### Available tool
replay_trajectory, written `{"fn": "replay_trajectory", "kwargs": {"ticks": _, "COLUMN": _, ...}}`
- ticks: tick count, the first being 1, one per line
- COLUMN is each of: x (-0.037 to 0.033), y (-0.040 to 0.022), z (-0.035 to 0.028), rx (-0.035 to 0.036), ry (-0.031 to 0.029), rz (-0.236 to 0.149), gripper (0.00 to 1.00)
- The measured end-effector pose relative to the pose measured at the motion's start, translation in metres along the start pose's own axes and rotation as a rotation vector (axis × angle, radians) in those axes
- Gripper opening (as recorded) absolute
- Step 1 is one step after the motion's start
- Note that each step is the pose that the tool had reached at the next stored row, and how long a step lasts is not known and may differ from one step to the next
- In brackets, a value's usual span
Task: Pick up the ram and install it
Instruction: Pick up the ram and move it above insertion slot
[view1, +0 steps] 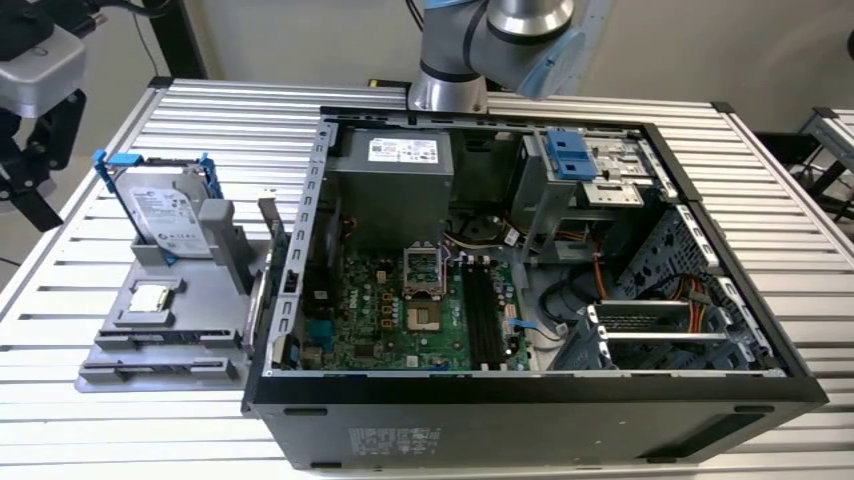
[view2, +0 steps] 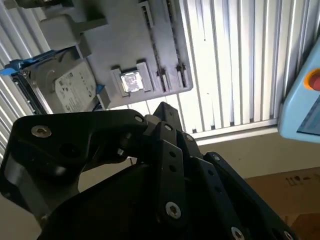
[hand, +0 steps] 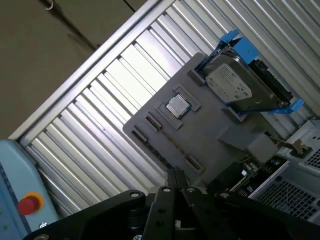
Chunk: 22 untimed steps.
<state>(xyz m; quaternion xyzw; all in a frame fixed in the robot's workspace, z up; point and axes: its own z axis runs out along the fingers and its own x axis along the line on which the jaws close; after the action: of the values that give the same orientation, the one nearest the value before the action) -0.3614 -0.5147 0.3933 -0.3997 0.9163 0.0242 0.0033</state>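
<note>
Ribbed metal table (view1: 134, 430), pale wall (view1: 307, 40), beige floor (hand: 50, 55)

No wording or number can be made out on any surface. Printed matter noted:

- **Hard drive** (view1: 167, 215) (view2: 75, 90) (hand: 235, 87): a white label with dark print on its face, seen in the exterior view and both wrist views.
- **Power supply** (view1: 394, 185): a white sticker near its upper edge.
- **Computer case** (view1: 534, 430): a pale printed patch on its outer wall.
- **Cardboard box** (view2: 295, 182): dark markings, seen in the second wrist view.

All of this print is too small to tell.
</note>
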Motion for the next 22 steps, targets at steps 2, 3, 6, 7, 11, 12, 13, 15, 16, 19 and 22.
{"fn": "replay_trajectory", "kwargs": {"ticks": 2, "x": 0.0000, "y": 0.0000, "z": 0.0000, "rx": -0.0008, "ry": 0.0014, "rz": -0.035, "gripper": 0.00}}
{"fn": "replay_trajectory", "kwargs": {"ticks": 3, "x": 0.0000, "y": 0.0000, "z": 0.0000, "rx": -0.0012, "ry": 0.0021, "rz": -0.053, "gripper": 0.00}}
{"fn": "replay_trajectory", "kwargs": {"ticks": 6, "x": 0.0000, "y": 0.0000, "z": 0.0000, "rx": -0.0024, "ry": 0.0043, "rz": -0.109, "gripper": 0.00}}
{"fn": "replay_trajectory", "kwargs": {"ticks": 7, "x": 0.0000, "y": 0.0000, "z": 0.0000, "rx": -0.0028, "ry": 0.0049, "rz": -0.127, "gripper": 0.00}}
{"fn": "replay_trajectory", "kwargs": {"ticks": 11, "x": 0.0000, "y": 0.0000, "z": 0.0000, "rx": -0.0046, "ry": 0.0079, "rz": -0.200, "gripper": 0.00}}
{"fn": "replay_trajectory", "kwargs": {"ticks": 12, "x": 0.0000, "y": 0.0000, "z": 0.0000, "rx": -0.0051, "ry": 0.0087, "rz": -0.218, "gripper": 0.00}}
{"fn": "replay_trajectory", "kwargs": {"ticks": 13, "x": 0.0000, "y": 0.0000, "z": 0.0000, "rx": -0.0055, "ry": 0.0093, "rz": -0.236, "gripper": 0.00}}
{"fn": "replay_trajectory", "kwargs": {"ticks": 15, "x": 0.0000, "y": 0.0000, "z": 0.0000, "rx": -0.0063, "ry": 0.0108, "rz": -0.272, "gripper": 0.00}}
{"fn": "replay_trajectory", "kwargs": {"ticks": 16, "x": 0.0000, "y": 0.0000, "z": 0.0000, "rx": -0.0067, "ry": 0.0115, "rz": -0.290, "gripper": 0.00}}
{"fn": "replay_trajectory", "kwargs": {"ticks": 19, "x": 0.0000, "y": 0.0000, "z": 0.0000, "rx": -0.0078, "ry": 0.0135, "rz": -0.345, "gripper": 0.00}}
{"fn": "replay_trajectory", "kwargs": {"ticks": 22, "x": 0.0000, "y": 0.0000, "z": 0.0000, "rx": -0.0084, "ry": 0.0152, "rz": -0.399, "gripper": 0.00}}
